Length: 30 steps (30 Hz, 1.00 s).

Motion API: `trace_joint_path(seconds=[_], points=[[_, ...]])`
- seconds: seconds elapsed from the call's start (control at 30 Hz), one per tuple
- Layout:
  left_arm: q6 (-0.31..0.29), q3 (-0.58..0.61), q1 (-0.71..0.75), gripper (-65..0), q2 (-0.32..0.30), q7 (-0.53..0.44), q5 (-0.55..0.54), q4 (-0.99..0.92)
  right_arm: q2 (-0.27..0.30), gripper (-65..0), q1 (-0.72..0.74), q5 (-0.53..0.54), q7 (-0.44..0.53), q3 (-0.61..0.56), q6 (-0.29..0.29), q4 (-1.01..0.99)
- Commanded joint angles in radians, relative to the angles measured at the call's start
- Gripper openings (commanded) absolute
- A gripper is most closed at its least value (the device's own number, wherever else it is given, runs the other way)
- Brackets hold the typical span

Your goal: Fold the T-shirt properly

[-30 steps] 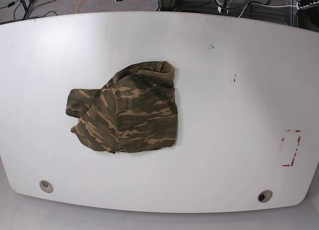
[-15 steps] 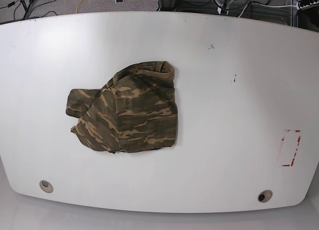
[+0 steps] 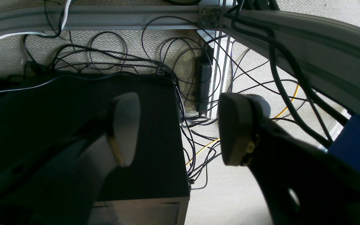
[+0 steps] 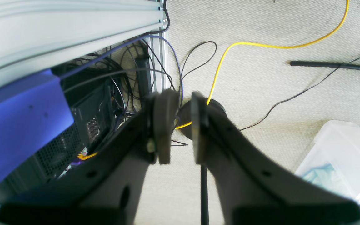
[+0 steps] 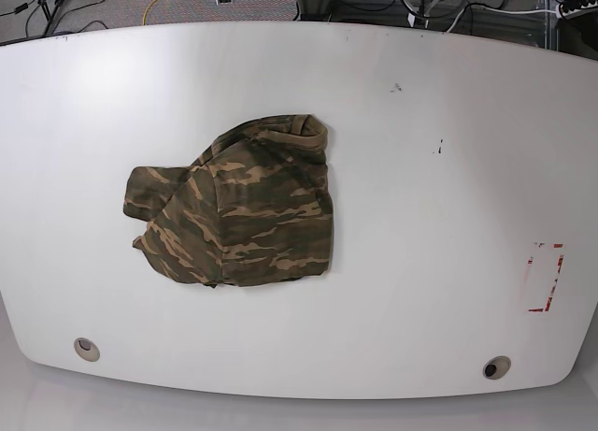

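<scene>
You are seeing the T-shirt (image 5: 234,207) lying bunched, left of centre on the white table (image 5: 430,216), collar pointing toward 12 o'clock. Neither arm is reaching over the table. The left gripper (image 3: 180,128) is hanging wide apart above floor cables (image 3: 111,59), holding nothing. The right gripper (image 4: 180,125) is nearly closed, a narrow gap showing, empty.
</scene>
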Motion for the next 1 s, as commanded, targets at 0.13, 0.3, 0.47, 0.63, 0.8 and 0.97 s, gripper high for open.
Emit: trace_joint_path(seconds=[0.13,0.3,0.47,0.63,0.8,0.97], points=[[-0.001,0.0,0.004,-27.3,-0.003,0.007,0.003,0.005,0.0,-54.4,-0.016,0.007,0.017,0.0,0.001,0.008],[0.002,0.001,0.005,-27.5,-0.004,0.007,0.007,0.006,0.0,-54.2,-0.021,0.005,0.015,0.0,0.001,0.013],[0.002,0.001,0.006,-27.5,-0.004,0.009,0.007,0.008,-0.001,-54.2,-0.022,0.004,0.016,0.0,0.002,0.016],[0.003,-0.002,0.005,-27.5,-0.002,0.012,0.008,0.009,-0.005,-54.4,-0.019,0.005,0.023,0.001,0.002,0.017],[0.004,-0.003,0.003,-27.6,-0.001,0.009,0.007,0.006,-0.003,-54.5,-0.017,0.006,0.02,-0.002,0.003,0.015],[0.003,-0.003,0.003,-27.6,-0.002,0.009,0.007,0.006,-0.001,-54.5,-0.016,0.007,0.015,-0.002,0.003,0.015]])
